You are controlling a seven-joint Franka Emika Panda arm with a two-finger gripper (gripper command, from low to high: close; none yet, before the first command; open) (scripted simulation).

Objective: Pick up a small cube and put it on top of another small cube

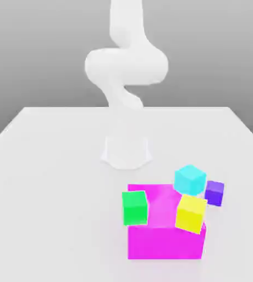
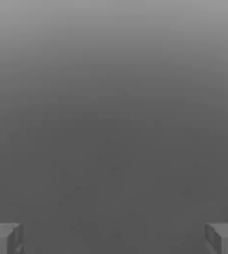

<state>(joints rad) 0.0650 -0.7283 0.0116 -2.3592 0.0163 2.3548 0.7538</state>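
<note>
A simulated test scene: blank white table [image 1: 51, 182], grey void

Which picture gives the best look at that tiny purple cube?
The exterior view: the purple cube sits in plain sight on the white table, beside the cyan cube. The hand view gives grey background between two fingertips.

We saw the gripper [image 2: 114, 238] with its two grey fingertips [image 2: 4, 238] spread wide apart against a plain grey backdrop [image 2: 114, 109]

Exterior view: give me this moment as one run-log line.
gripper: open, holding nothing | purple cube: on table, beside cyan cube | stacking: not yet begun
</note>
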